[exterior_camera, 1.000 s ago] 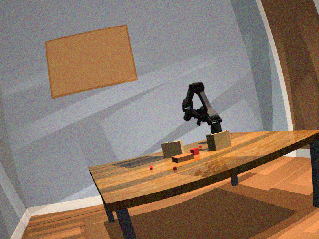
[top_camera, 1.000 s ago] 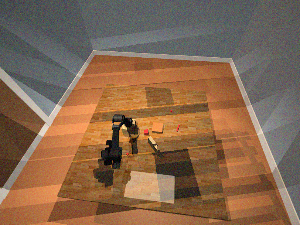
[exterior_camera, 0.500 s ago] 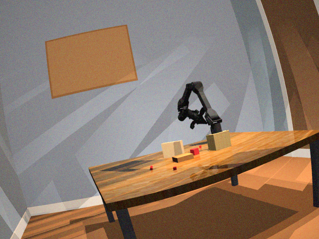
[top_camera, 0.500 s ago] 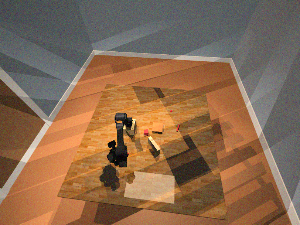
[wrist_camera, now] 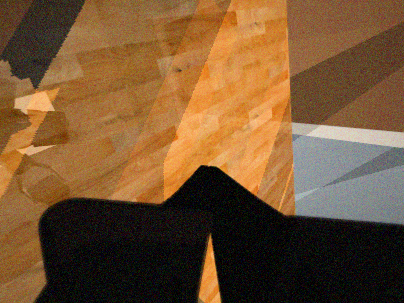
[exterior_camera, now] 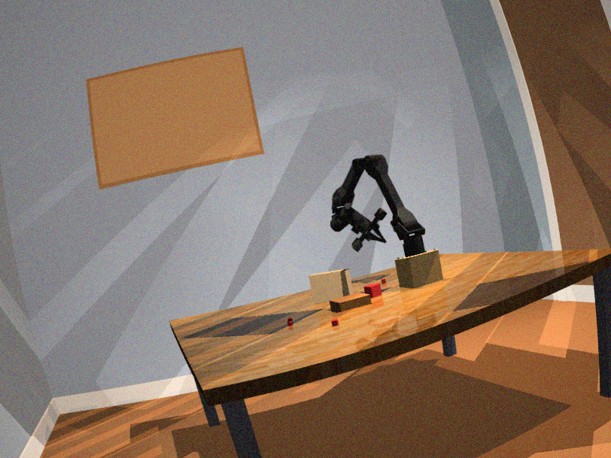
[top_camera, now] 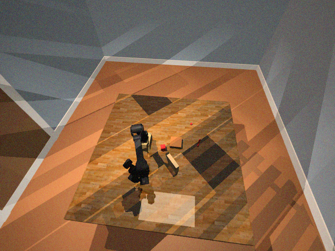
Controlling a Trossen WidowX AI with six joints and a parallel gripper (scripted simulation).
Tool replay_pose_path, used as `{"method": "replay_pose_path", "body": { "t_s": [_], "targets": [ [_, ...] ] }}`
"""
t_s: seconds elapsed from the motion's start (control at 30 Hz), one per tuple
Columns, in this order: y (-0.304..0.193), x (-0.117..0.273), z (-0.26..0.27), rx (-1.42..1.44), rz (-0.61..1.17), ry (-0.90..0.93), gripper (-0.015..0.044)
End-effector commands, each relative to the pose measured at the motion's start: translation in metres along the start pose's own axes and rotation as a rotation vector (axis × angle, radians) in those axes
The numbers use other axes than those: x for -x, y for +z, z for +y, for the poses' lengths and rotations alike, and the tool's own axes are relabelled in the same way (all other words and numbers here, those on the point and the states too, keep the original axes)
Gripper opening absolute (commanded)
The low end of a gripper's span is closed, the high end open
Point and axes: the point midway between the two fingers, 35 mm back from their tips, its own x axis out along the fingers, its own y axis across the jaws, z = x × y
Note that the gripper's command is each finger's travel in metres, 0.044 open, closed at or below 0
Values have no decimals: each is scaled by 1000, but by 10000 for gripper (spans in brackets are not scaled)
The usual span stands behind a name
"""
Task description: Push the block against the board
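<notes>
A red cube (top_camera: 162,147) (exterior_camera: 372,289), the likely square block, stands on the table. A flat brown wooden slab (top_camera: 176,142) (exterior_camera: 350,302), the likely board, lies beside it, with a narrow gap between them in the top view. The frames do not settle whether the upright cream panel is the board instead. My gripper (exterior_camera: 384,241) (wrist_camera: 207,173) is shut, its fingertips meeting with nothing between them. It is raised well above the table, apart from the cube and slab. Neither shows in the wrist view, and the arm hides the fingertips in the top view.
The cream panel (top_camera: 172,160) (exterior_camera: 326,286) stands close to the cube and slab. A red stick (top_camera: 198,142) and a tiny red piece (top_camera: 191,123) (exterior_camera: 334,322) lie farther off. The arm's box-shaped base (exterior_camera: 420,269) is near the cube. A pale rectangle (top_camera: 167,209) lies near one table edge.
</notes>
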Motion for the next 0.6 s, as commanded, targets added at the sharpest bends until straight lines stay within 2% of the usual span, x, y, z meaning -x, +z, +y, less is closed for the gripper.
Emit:
{"method": "replay_pose_path", "body": {
  "t_s": [0.0, 0.57],
  "targets": [
    [-6, 9, 10, 122, -8, 44, 0],
    [-35, 42, 49, 638, -77, 199, 0]
  ]
}}
